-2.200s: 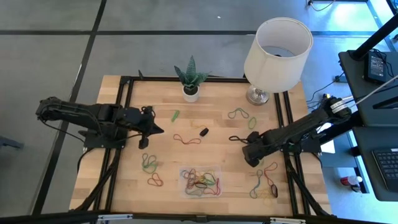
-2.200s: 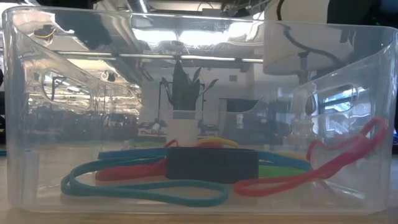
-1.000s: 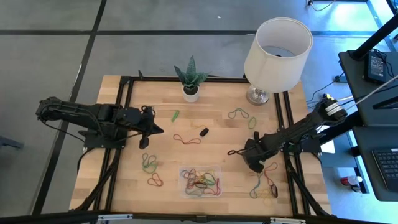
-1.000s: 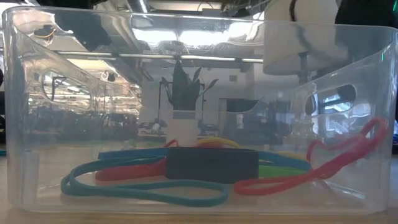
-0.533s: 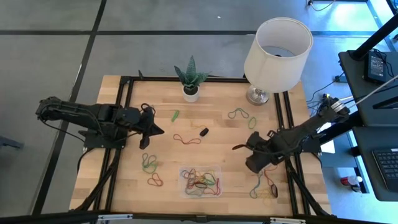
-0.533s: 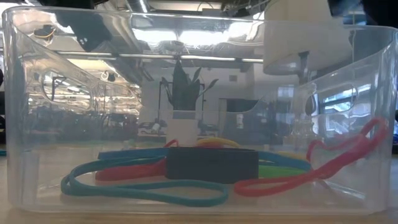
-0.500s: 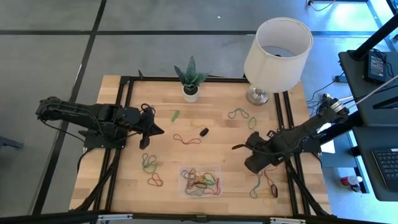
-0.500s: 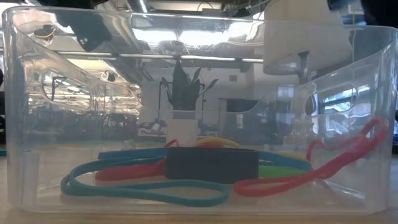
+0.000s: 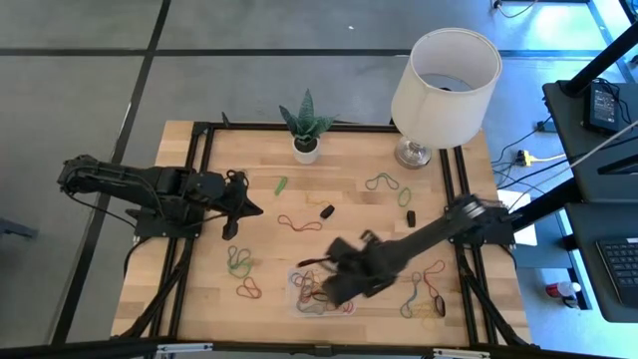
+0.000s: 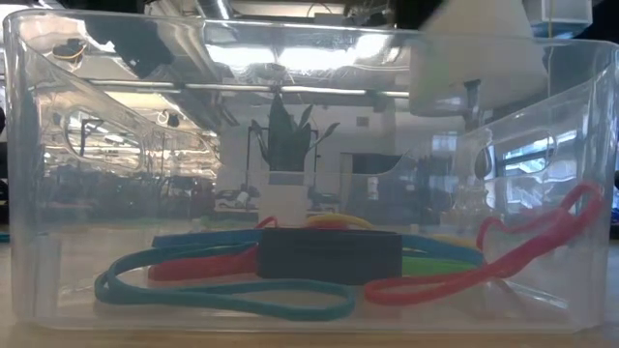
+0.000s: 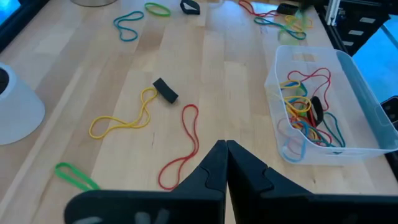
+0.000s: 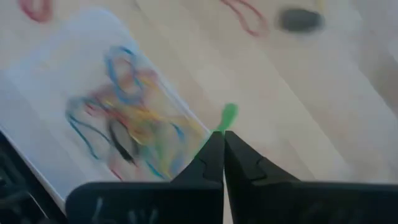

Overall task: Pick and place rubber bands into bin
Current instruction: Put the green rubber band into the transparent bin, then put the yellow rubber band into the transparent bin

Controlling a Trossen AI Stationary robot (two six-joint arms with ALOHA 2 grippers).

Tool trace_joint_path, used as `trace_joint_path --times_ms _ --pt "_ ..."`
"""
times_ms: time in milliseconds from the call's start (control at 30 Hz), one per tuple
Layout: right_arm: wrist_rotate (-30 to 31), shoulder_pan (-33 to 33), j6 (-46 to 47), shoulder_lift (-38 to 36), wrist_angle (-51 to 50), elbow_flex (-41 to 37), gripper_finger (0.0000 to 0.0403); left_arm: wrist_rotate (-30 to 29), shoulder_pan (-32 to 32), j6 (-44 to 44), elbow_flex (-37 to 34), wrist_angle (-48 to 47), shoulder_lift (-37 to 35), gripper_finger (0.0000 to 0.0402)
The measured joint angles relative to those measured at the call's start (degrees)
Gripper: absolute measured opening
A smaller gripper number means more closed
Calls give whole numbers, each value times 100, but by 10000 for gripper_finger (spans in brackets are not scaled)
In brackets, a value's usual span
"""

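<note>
- Step in hand (judged): transport. The right claw (image 9: 346, 261) is over the near part of the table (image 9: 259, 150), at the far edge of the bin (image 9: 321, 290).
- Right claw state: fingers pressed together, pinching a green rubber band (image 12: 227, 116) at the tips; only a short green end shows past them.
- Left claw (image 11: 225, 148): pressed together, holding nothing, waiting over the left side of the table.
- Next move (judged): bring the tips squarely over the bin's opening, then spread the fingers so the band drops inside.
- Bin contents: a tangle of rubber bands in red, yellow, blue and green, plus one dark band (image 11: 316, 111).
- Loose bands remain on the table: a yellow one (image 11: 121, 121) and a red one (image 11: 184, 149) near the left claw, more near the lamp (image 9: 444, 75).
</note>
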Motion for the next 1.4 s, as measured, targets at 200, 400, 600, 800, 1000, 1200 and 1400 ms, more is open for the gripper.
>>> trace_joint_path --times_ms 200,400,600,800,1000,1200,1400 --pt "19 -202 -465 1275 396 1413 0 166 0 126 0 -2 0 2" --pt "-318 -271 -767 1925 1061 1938 0 177 0 153 0 -3 0 4" --pt "-681 -266 -696 2055 1521 1835 5 297 0 151 0 -17 0 5" --pt "-805 -242 -607 2074 1592 1835 36 337 0 151 0 -23 0 5" --pt "-1005 -231 -460 2076 1452 1835 84 341 0 148 0 -21 0 6" --pt "-1034 -211 -404 2065 1268 1835 110 507 0 103 0 -22 0 6" --pt "-802 -62 -511 1974 942 1959 81 507 1 102 0 -45 0 6"
